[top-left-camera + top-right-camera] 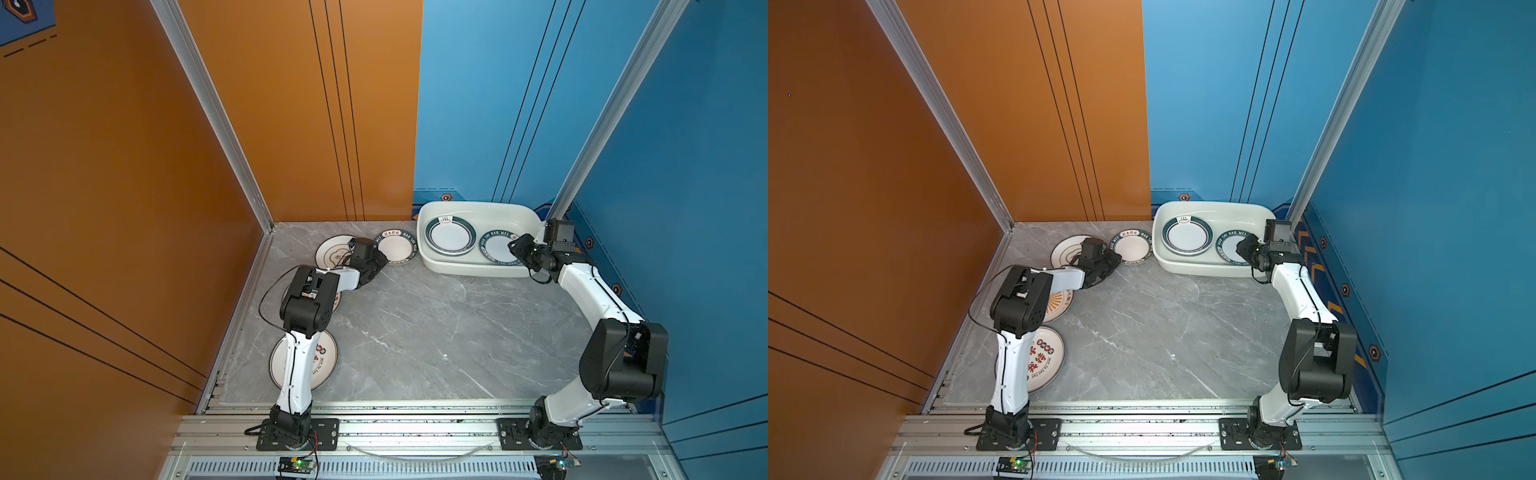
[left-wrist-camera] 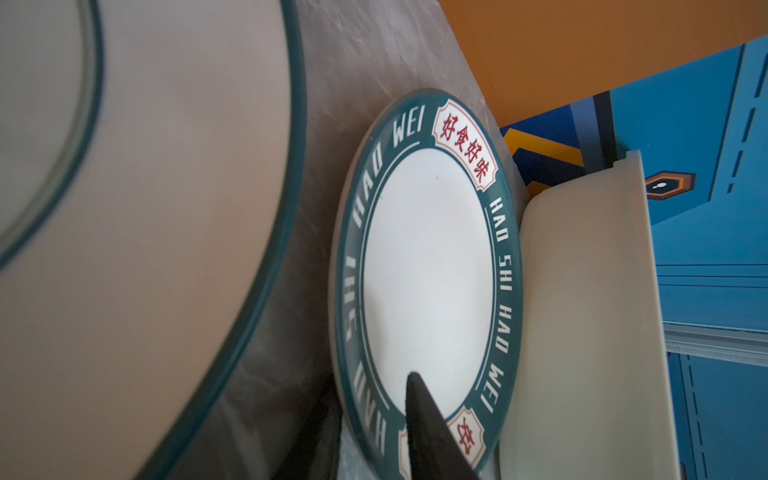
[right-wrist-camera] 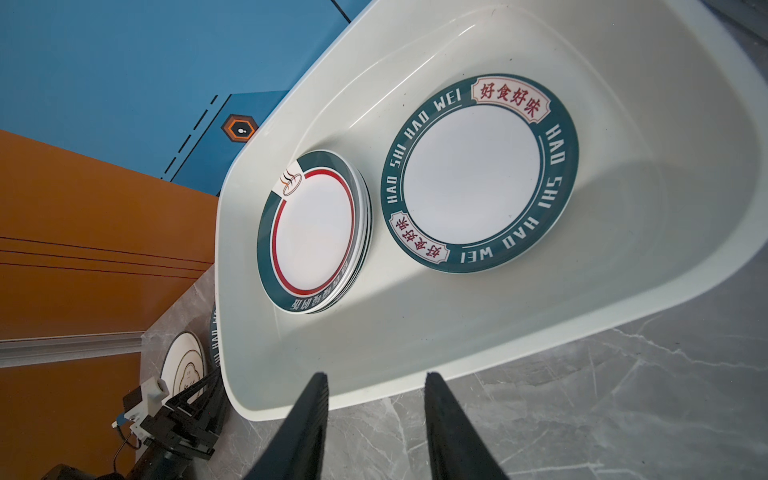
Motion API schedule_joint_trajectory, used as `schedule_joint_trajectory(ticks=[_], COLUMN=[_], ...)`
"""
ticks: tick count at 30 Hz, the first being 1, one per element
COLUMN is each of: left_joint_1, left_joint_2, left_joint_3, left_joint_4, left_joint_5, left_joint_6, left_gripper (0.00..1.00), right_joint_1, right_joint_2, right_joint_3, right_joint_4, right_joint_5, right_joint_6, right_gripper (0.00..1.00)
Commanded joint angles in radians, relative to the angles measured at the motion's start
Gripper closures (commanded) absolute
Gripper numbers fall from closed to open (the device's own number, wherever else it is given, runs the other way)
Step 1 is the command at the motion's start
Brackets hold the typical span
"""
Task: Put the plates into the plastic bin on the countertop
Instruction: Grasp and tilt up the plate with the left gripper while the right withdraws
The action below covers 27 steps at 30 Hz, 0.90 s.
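A green-lettered plate (image 1: 395,246) (image 2: 428,270) lies on the countertop (image 1: 415,332) just left of the plastic bin (image 1: 478,270) (image 3: 415,332). My left gripper (image 1: 380,259) (image 2: 374,399) is closing on its near rim, one finger (image 2: 424,415) on the plate's face and the other under the edge. Inside the bin sit a stack of red-lined plates (image 1: 450,235) (image 3: 311,232) and another green-lettered plate (image 1: 496,248) (image 3: 478,174). Over the bin's right end my right gripper (image 1: 515,245) (image 3: 374,378) hangs open, holding nothing.
A cream quatrefoil plate (image 1: 332,251) (image 2: 166,187) lies beside the left gripper. A sunburst plate (image 1: 1059,305) and a Chinese-character plate (image 1: 1046,357) lie partly under the left arm. Orange and blue walls close in the back and sides; an aluminium rail (image 1: 415,405) edges the front.
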Motion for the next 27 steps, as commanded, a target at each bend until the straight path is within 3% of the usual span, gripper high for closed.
schedule_joint_trajectory(ticks=[1,6,11,13,27], left_joint_1=[0.011,0.018,0.025,0.027,0.062], left_joint_2=[0.070,0.075,0.074,0.070,-0.153], left_joint_3=[-0.026,-0.045,-0.063,-0.067,-0.157], left_joint_4=[-0.109,-0.089,-0.069,-0.065,-0.136], left_joint_5=[0.017,0.032,0.046,0.051,0.008], left_joint_6=[0.001,0.003,0.004,0.004,0.119], left_gripper=[0.81,0.90,0.94,1.00,1.00], right_joint_1=[0.007,0.012,0.019,0.023,0.035], right_joint_2=[0.011,0.017,0.030,0.034,0.006], right_joint_3=[-0.009,-0.008,-0.007,-0.007,-0.017], right_joint_4=[0.012,0.011,0.012,0.011,0.000], right_joint_5=[-0.008,-0.010,-0.016,-0.016,-0.035], right_joint_6=[0.012,0.010,0.010,0.009,-0.009], right_gripper=[0.59,0.59,0.59,0.59,0.59])
